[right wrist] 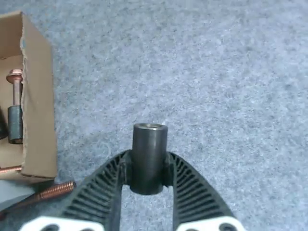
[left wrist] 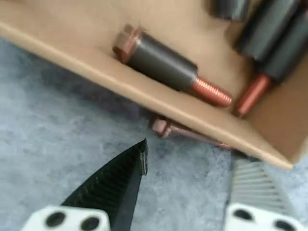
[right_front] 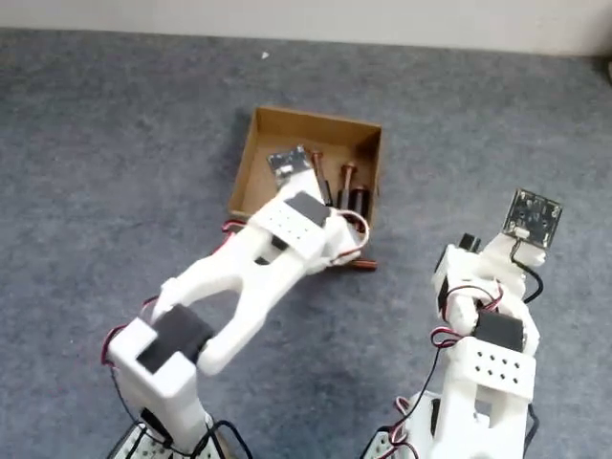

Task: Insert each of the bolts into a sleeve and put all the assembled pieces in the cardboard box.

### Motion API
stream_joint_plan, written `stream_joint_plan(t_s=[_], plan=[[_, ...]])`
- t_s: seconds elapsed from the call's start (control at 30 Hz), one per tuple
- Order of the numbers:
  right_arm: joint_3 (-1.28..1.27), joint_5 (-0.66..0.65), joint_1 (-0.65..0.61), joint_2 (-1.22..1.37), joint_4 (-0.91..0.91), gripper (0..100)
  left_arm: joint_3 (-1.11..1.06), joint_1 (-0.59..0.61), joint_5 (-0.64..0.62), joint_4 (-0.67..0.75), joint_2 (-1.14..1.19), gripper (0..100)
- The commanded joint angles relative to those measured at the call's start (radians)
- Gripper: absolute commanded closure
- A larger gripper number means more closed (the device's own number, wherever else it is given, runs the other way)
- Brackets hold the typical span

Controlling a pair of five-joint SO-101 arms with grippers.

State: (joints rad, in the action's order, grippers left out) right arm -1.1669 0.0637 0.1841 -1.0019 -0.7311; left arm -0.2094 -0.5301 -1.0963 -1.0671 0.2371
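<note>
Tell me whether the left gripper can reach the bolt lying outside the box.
Probably yes: the left gripper is open close to the bolt, with bare carpet between; the box wall against the bolt may crowd the grasp.

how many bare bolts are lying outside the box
1: a bare bolt lies on the carpet against the cardboard box's outer wall. The left arm may hide others in the high view.

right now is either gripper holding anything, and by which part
The right gripper clamps a sleeve near one end. The left gripper holds nothing.
</note>
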Motion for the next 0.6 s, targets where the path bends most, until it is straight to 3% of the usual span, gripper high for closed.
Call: stream_joint_plan(t_s=[0.0, 0.17, 0.3, 0.57], plan=[[0.015, 0.014, 0.015, -0.027, 0.035, 99.2, 0.108, -0.025, -0.041, 0.006, 0.059, 67], [0.015, 0.014, 0.015, -0.027, 0.035, 99.2, 0.202, -0.016, -0.048, -0.002, 0.217, 67], [0.013, 0.014, 0.015, -0.027, 0.035, 99.2, 0.249, 0.005, -0.132, -0.038, 0.259, 68], [0.013, 0.014, 0.015, -0.027, 0.035, 99.2, 0.249, 0.117, -0.138, -0.123, 0.255, 98]])
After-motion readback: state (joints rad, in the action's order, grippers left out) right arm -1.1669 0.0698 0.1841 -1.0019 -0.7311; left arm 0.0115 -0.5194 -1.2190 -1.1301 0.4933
